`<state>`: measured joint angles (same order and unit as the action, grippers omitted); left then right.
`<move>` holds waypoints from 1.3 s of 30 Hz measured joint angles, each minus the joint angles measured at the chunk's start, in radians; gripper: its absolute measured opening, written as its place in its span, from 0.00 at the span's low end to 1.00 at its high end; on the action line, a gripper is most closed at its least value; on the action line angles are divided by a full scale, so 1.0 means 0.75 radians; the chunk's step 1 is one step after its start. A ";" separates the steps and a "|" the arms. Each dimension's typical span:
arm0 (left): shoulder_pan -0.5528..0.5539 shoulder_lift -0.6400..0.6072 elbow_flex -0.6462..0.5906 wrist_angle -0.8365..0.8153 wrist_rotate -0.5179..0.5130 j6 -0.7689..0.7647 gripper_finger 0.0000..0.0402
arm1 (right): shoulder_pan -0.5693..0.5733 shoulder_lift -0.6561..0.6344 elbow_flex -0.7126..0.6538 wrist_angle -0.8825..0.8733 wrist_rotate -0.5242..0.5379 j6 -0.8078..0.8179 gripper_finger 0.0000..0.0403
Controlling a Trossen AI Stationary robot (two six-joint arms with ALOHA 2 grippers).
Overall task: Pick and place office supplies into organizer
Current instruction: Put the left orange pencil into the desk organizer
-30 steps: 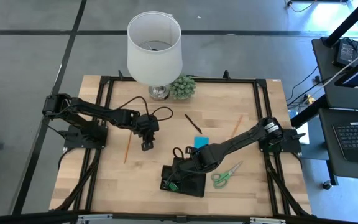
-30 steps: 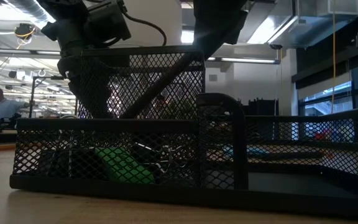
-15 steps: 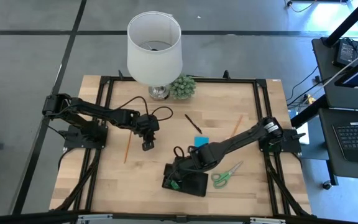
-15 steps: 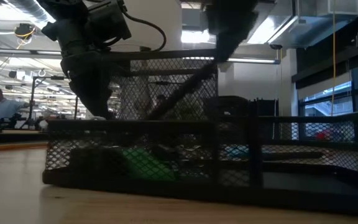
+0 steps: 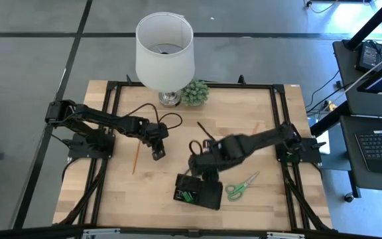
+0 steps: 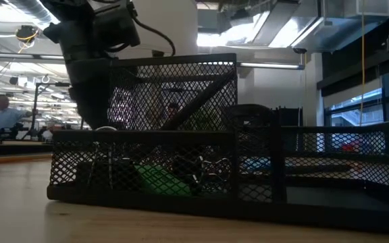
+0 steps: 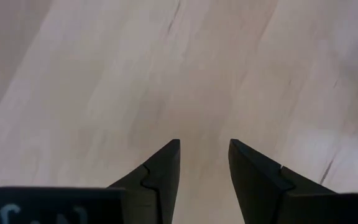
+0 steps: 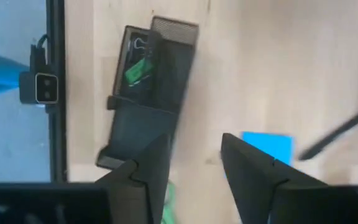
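Observation:
The organizer, a low black mesh tray, lies near the table's front edge. Its left compartment holds a small green piece and black clips. My right gripper hangs open high above the table, just beyond the organizer's far side, with nothing between its fingers. The blue sticky-note pad and a black pen lie on the wood below it. Green-handled scissors lie right of the organizer. My left gripper stands open over bare wood, beside an orange pencil.
A white lamp and a small green plant stand at the table's far edge. Another pencil shows beyond the right arm. A black frame runs along the table's edges. In the low view, the organizer's mesh wall fills the foreground.
My right gripper has risen straight up out of the organizer and now hangs well above it, a little toward the table's far edge. As it left, the organizer slid a little toward the table's right; the green piece and clips stayed inside.

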<state>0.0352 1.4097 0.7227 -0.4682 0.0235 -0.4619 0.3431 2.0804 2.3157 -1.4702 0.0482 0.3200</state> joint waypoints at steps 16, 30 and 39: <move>-0.117 -0.257 -0.001 -0.240 0.029 -0.106 0.27 | -0.346 -0.081 -0.015 0.295 0.013 -0.510 0.37; -0.117 -0.254 -0.001 -0.239 0.003 -0.099 0.34 | -0.471 -0.397 -0.802 0.958 -0.239 -0.501 0.37; -0.086 -0.254 -0.001 -0.108 -0.165 0.098 0.34 | -0.483 -0.955 -1.637 1.612 -0.225 -0.271 0.37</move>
<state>-0.0292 1.2194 0.7223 -0.5491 -0.1005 -0.3881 -0.0189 1.3639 1.0879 -0.2612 -0.1202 0.1165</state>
